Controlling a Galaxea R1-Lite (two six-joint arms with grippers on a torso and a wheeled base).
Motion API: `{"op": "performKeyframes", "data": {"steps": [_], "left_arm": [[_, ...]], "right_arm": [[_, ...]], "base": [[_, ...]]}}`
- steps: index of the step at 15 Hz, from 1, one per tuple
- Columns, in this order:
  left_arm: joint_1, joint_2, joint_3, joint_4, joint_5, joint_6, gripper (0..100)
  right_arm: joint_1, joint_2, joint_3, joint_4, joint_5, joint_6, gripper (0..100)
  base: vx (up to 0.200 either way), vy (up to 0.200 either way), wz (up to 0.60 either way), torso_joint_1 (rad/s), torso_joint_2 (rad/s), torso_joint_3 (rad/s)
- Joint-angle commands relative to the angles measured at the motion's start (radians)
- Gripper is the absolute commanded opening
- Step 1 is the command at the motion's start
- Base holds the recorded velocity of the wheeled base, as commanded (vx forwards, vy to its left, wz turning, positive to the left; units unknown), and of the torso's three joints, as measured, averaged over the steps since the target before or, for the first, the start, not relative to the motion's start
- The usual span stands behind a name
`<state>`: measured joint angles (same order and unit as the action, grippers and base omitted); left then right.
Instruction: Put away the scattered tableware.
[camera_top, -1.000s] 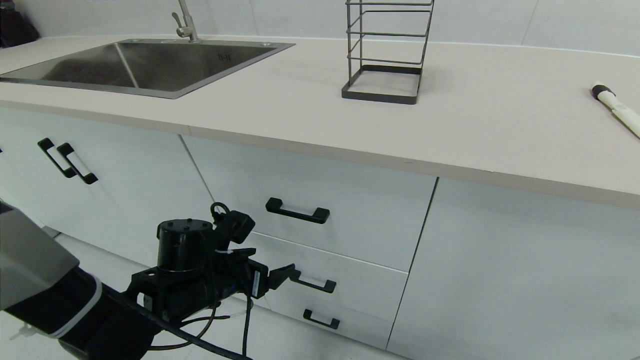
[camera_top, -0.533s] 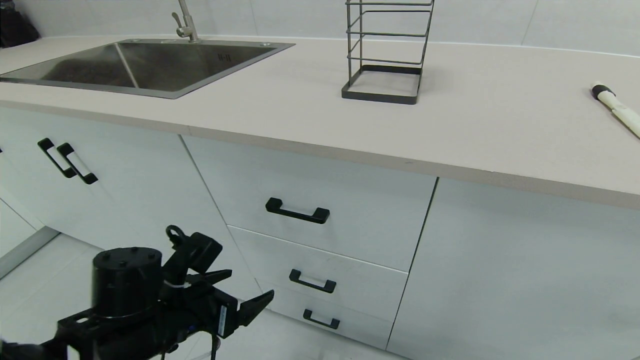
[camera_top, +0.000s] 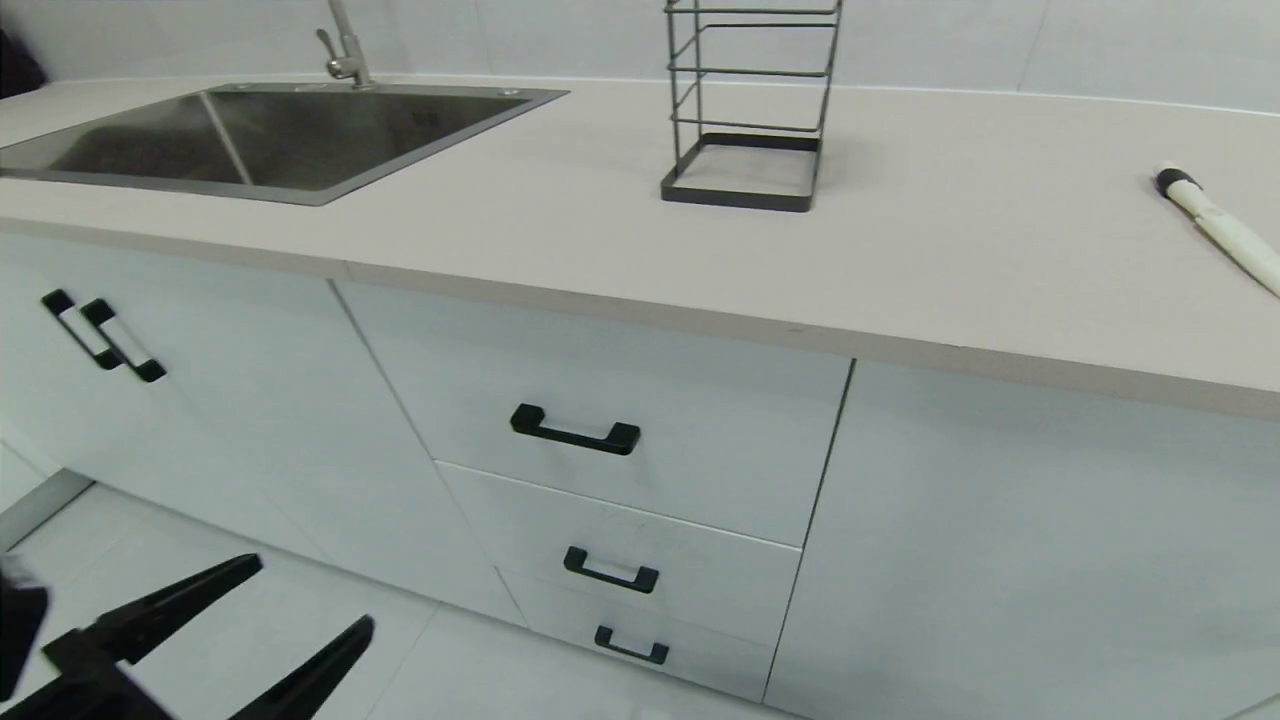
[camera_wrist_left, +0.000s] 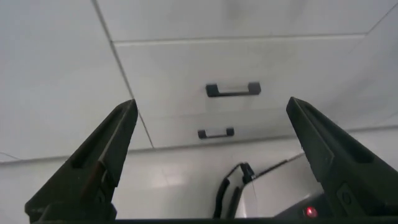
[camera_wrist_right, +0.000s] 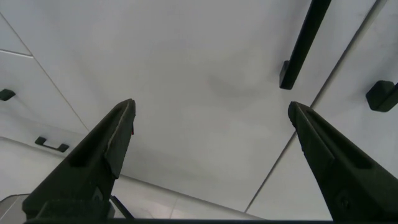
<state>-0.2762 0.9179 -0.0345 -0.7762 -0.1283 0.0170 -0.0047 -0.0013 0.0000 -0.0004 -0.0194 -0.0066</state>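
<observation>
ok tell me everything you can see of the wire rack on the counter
The wire rack is dark grey, seemingly metal: thin rods rising upright from a flat rectangular base frame. Its top is cut off at the picture's edge. Empty, it stands on the beige countertop, right of the sink and apart from it.

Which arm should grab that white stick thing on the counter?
Probably the right: the utensil lies at the counter's right end, while the open left gripper hangs low on the left.
</observation>
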Motion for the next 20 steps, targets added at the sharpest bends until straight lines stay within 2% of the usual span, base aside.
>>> {"op": "performKeyframes", "data": {"steps": [1,3,4,6,8,9,10,11,13,14,15,16,20], "left_arm": [[0.086,-0.605,-0.008,0.37,0.001,0.035,100],[0.134,-0.787,-0.047,0.583,0.003,0.027,100],[0.147,-0.827,-0.039,0.63,0.003,0.026,100],[0.167,-0.821,-0.024,0.6,0.003,0.0,100],[0.175,-0.823,0.034,0.621,0.004,0.004,100],[0.178,-0.821,0.034,0.653,0.006,0.008,100],[0.204,-0.824,0.034,0.698,0.013,0.011,100],[0.261,-0.872,0.022,0.764,0.006,0.009,100],[0.275,-0.918,0.016,0.775,0.024,0.026,100],[0.275,-0.918,0.021,0.762,0.049,0.031,100],[0.275,-0.918,0.034,0.722,0.098,0.029,100],[0.275,-0.918,0.034,0.727,0.076,0.029,100],[0.275,-0.918,0.034,0.724,0.073,0.003,100]], "right_arm": [[0.0,0.001,0.0,-0.001,-0.001,-0.001,100],[0.0,0.001,0.0,0.0,0.001,-0.001,100],[0.0,0.001,0.0,-0.001,0.001,-0.001,100],[0.0,0.001,0.0,-0.001,0.001,0.0,100],[0.0,0.001,0.0,0.0,0.001,0.0,100],[0.0,0.001,0.0,0.0,0.001,0.0,100],[0.0,0.001,0.0,0.0,0.001,0.002,100],[0.0,0.001,0.0,-0.001,0.001,0.0,100],[0.0,0.001,0.0,0.0,0.001,0.002,100],[0.0,0.001,0.0,-0.001,0.001,0.0,100],[0.0,0.001,0.0,-0.001,0.001,0.002,100],[0.0,0.001,0.0,-0.001,0.001,0.0,100],[0.0,0.001,0.0,0.0,0.001,0.002,100]], "base": [[0.0,0.0,-0.6,0.007,0.01,0.002],[0.0,0.0,0.0,0.0,0.0,0.0],[0.0,0.0,0.0,0.0,0.0,0.0],[0.0,0.0,0.0,0.0,0.0,0.0],[0.0,0.0,0.0,0.0,0.0,0.0],[0.0,0.0,0.0,0.0,0.0,0.0],[0.0,0.0,0.0,0.0,0.0,0.0],[0.0,0.0,0.0,0.0,0.0,0.0],[0.0,0.0,0.0,0.0,0.0,0.0],[0.0,0.0,0.0,0.0,0.0,0.0],[0.0,0.0,0.0,0.0,0.0,0.0],[0.0,0.0,0.0,0.0,0.0,0.0],[0.0,0.0,-0.45,0.001,0.0,0.001]]}}
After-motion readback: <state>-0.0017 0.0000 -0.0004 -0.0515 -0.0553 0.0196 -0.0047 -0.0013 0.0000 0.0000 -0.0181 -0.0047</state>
